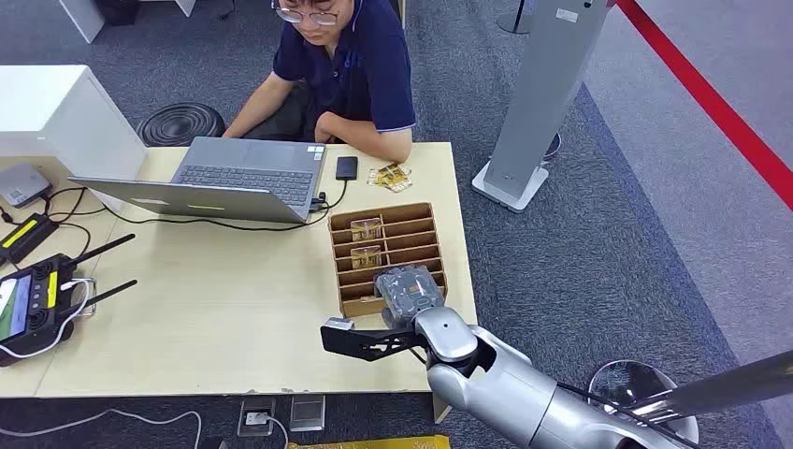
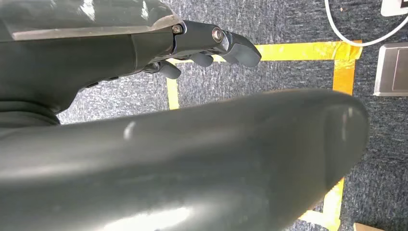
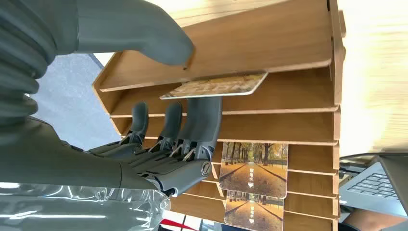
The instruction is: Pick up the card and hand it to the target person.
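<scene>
Now — card [image 3: 215, 86] between right hand [image 3: 159, 120] fingers

the right hand [image 1: 409, 292] covers the near slots of the card rack [image 1: 385, 245]. the person [image 1: 348, 65] is cut off at 12 o'clock. print on the cards [image 1: 392, 176] beside the small black box is too small to read.

The right arm [image 1: 524, 388] is smooth silver with rounded joints and a black bracket near the wrist. The right hand [image 3: 159, 144] has a grey ribbed cover, thick grey thumb and darker fingers with small screws. The left hand [image 2: 211, 45] is dark grey, screws at its knuckles.
</scene>
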`<move>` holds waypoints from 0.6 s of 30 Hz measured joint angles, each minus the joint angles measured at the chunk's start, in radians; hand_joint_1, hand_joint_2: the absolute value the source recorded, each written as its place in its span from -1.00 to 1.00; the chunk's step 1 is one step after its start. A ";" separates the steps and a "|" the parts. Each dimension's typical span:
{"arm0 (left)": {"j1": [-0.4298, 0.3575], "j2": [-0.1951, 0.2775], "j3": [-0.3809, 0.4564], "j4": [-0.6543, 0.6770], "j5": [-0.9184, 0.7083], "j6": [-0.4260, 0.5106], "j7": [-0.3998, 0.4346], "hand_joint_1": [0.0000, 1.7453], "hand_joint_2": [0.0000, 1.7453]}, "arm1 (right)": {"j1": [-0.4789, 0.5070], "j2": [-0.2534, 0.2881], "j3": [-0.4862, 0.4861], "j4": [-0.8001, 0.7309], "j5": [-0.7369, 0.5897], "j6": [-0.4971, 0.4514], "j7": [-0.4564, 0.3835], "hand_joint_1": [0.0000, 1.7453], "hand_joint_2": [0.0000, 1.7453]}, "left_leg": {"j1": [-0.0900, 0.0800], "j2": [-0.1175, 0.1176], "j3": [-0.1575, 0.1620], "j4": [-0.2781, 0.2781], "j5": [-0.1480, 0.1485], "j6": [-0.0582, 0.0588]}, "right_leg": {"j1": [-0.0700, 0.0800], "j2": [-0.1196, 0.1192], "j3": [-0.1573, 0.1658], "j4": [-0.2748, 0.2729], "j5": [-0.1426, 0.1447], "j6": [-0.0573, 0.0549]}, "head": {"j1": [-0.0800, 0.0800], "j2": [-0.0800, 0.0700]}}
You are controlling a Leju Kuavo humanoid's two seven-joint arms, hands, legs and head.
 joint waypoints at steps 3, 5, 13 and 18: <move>0.000 0.000 0.000 0.000 0.000 0.001 0.000 -1.00 -1.00 | 0.000 0.000 0.000 0.000 0.000 0.000 0.000 0.60 1.00 | 0.000 0.000 0.000 0.000 0.000 0.000 | 0.000 0.000 0.000 0.000 0.000 0.000 | 0.000 0.000; 0.000 0.000 0.000 0.000 0.000 0.001 0.000 -1.00 -1.00 | 0.000 0.000 0.000 0.000 0.000 0.000 0.000 0.70 1.00 | 0.000 0.000 0.000 0.000 0.000 0.000 | 0.000 0.000 0.000 0.000 0.000 0.000 | 0.000 0.000; 0.000 0.000 0.000 0.000 0.002 0.000 -0.002 -1.00 -1.00 | -0.001 0.002 0.003 0.000 0.004 -0.003 0.005 1.00 1.00 | 0.000 0.000 0.000 0.000 0.000 0.000 | 0.000 0.000 0.000 0.000 0.000 0.000 | 0.000 0.000; 0.000 0.000 0.000 0.000 -0.001 0.001 -0.006 -1.00 -1.00 | -0.001 0.002 0.003 0.000 0.005 -0.007 0.010 1.00 1.00 | 0.000 0.000 0.000 0.000 0.000 0.000 | 0.000 0.000 0.000 0.000 0.000 0.000 | 0.000 0.000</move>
